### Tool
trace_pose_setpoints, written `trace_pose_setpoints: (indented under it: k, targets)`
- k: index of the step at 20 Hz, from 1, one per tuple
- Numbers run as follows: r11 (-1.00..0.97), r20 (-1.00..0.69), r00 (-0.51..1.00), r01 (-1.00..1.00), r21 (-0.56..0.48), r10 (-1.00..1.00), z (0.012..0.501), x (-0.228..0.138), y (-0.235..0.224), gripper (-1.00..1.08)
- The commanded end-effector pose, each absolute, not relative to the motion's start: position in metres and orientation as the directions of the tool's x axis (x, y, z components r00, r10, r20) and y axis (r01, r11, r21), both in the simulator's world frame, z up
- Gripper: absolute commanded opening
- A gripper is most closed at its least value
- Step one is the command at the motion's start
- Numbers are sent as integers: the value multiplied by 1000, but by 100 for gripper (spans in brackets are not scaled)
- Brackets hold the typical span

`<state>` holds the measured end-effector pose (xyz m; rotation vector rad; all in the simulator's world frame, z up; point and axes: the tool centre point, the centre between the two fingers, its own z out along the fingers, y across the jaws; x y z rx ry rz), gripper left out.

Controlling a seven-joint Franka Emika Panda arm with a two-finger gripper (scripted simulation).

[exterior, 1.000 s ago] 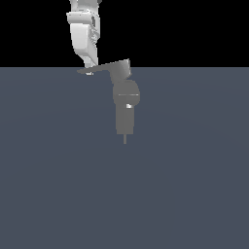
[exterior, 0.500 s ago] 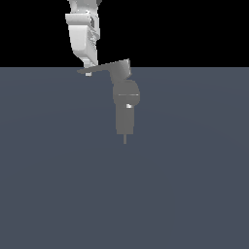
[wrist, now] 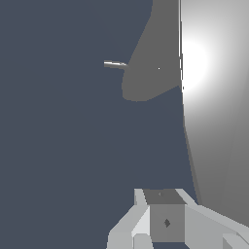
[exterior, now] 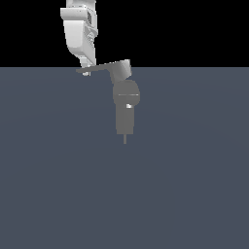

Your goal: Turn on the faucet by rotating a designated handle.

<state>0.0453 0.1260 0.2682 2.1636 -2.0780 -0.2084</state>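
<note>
- The faucet [exterior: 126, 104] stands upright on the dark grey floor [exterior: 58, 185], its thin pin [exterior: 125, 139] pointing down in the exterior view.
- The handle [exterior: 99, 68] projects from the faucet's blocky top toward the exterior view's left.
- The gripper [exterior: 85, 71] sits at the handle's narrow tip, apparently touching it.
- Finger state: cannot be determined; neither view resolves the fingertips clearly.
</note>
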Motion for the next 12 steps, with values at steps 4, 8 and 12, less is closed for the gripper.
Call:
trace_pose_setpoints:
  k: [4, 8, 12]
  targets:
    - [-38, -5, 37, -980, 196, -999, 271, 29, 124, -100]
    - [-37, -5, 37, -980, 196, -999, 274, 18, 124, -100]
    - [-37, -5, 37, -980, 196, -999, 276, 7, 124, -100]
